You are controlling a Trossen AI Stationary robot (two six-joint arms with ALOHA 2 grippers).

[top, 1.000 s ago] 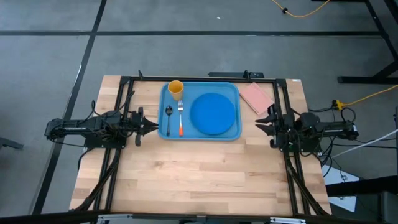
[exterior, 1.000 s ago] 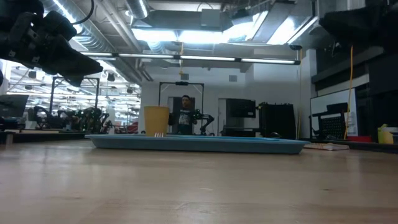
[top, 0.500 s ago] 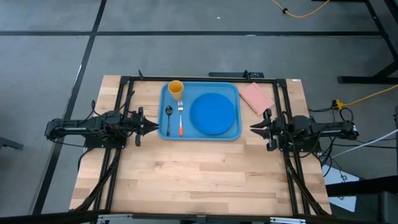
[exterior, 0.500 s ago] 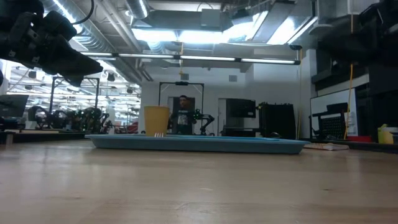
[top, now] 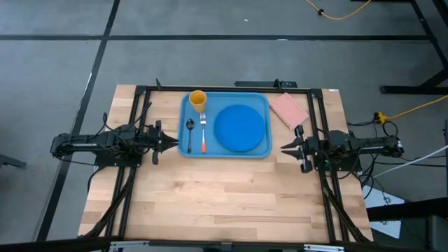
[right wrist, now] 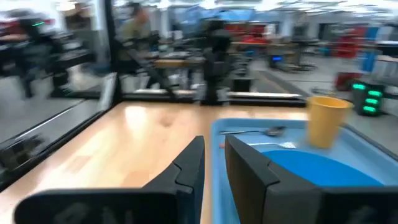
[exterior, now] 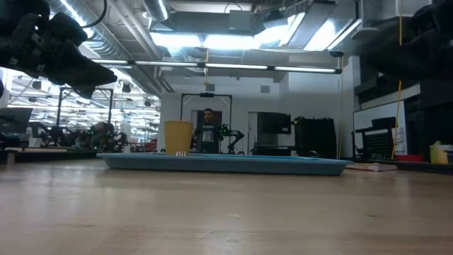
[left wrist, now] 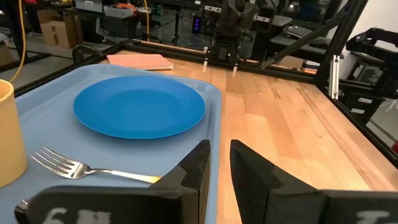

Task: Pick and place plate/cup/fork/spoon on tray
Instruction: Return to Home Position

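The light-blue tray [top: 260,102] lies at the table's far middle. On it rest the round blue plate [top: 239,128], the yellow-orange cup [top: 198,100] standing upright in its far left corner, the dark spoon [top: 189,133] and the orange-handled fork [top: 203,133] side by side left of the plate. My left gripper [top: 172,141] hovers slightly open and empty just left of the tray; its wrist view [left wrist: 219,155] looks over the fork [left wrist: 74,168] and plate [left wrist: 140,106]. My right gripper [top: 285,148] hovers slightly open and empty just right of the tray [right wrist: 214,155].
A pink rectangular pad [top: 288,110] lies right of the tray at the far right. Black frame rails [top: 140,105] run along the table's left, right and far sides. The near half of the wooden table [top: 224,196] is bare. A person [exterior: 208,131] stands far back in the room.
My right gripper has moved a little toward the table's left edge, closer to the tray's right rim. Nothing on the tray has moved.
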